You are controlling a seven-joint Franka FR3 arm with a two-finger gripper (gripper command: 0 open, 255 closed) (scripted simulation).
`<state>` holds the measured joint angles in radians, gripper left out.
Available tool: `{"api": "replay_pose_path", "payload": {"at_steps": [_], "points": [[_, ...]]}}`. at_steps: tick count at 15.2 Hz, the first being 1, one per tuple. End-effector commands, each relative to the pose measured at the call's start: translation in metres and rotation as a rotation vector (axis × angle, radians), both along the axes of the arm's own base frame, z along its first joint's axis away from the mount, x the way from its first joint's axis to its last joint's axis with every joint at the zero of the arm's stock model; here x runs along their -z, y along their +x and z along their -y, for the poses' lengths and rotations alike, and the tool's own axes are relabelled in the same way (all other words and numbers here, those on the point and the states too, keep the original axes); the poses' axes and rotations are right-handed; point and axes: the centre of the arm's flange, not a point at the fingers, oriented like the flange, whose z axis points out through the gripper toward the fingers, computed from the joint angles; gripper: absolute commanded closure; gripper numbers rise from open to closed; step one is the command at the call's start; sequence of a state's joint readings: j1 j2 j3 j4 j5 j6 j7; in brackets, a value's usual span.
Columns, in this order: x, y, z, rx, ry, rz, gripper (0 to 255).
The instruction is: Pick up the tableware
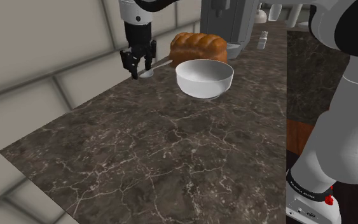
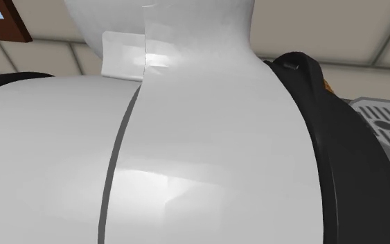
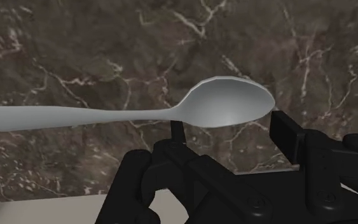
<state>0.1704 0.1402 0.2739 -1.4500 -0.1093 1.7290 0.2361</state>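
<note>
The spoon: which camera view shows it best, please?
The wrist view: the spoon, bowl and handle, lies plain against the dark counter. The shoulder view shows it small beneath the gripper; the arm blocks the second exterior view.

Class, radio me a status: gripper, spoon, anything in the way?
Gripper open, astride spoon at its bowl end. Spoon lying on dark marble counter. White bowl and bread loaf nearby, clear of it.

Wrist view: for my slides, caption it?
Open claw at the bowl of a grey spoon on a dark marbled countertop.
</note>
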Motion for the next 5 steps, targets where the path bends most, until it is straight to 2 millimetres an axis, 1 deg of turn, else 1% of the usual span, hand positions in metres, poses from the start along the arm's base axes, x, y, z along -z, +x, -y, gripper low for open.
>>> {"api": "replay_pose_path", "payload": {"at_steps": [1, 3, 5], "points": [[-0.011, -0.001, -0.001, 0.0, 0.0, -0.001, 255], [-0.021, -0.001, -0.001, 0.0, 0.0, -0.001, 255], [-0.022, -0.001, -0.001, 0.0, 0.0, -0.001, 255]]}}
